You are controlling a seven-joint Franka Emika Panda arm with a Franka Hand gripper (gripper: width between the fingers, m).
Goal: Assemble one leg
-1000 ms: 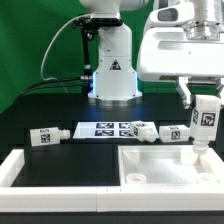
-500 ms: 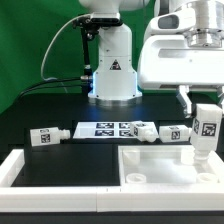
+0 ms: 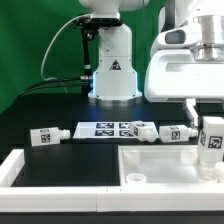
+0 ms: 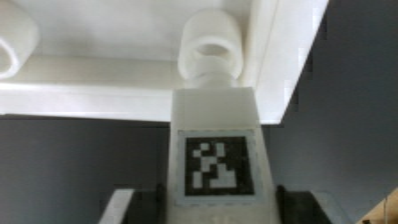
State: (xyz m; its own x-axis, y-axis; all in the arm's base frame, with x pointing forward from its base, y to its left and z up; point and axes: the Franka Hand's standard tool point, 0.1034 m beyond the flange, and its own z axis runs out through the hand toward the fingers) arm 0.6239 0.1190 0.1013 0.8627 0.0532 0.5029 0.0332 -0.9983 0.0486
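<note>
My gripper (image 3: 206,122) is shut on a leg (image 3: 212,146), a short white peg with a black-and-white tag, held upright over the near right corner of the large white square tray-like piece (image 3: 150,153). In the wrist view the leg (image 4: 217,120) sits between the gripper's (image 4: 217,208) jaws, its tip just short of a round corner socket (image 4: 212,48) of the tray (image 4: 125,80). I cannot tell whether the tip touches the socket. Three more legs lie on the black table: one at the exterior view's left (image 3: 45,136) and two (image 3: 144,131) (image 3: 172,133) behind the tray.
The marker board (image 3: 103,128) lies flat behind the tray. A white raised border (image 3: 18,166) runs along the front left of the table. The robot base (image 3: 113,75) stands at the back, before a green backdrop.
My gripper has moved toward the exterior view's right and down a little with the leg still in it. The other legs and the tray have not moved.
</note>
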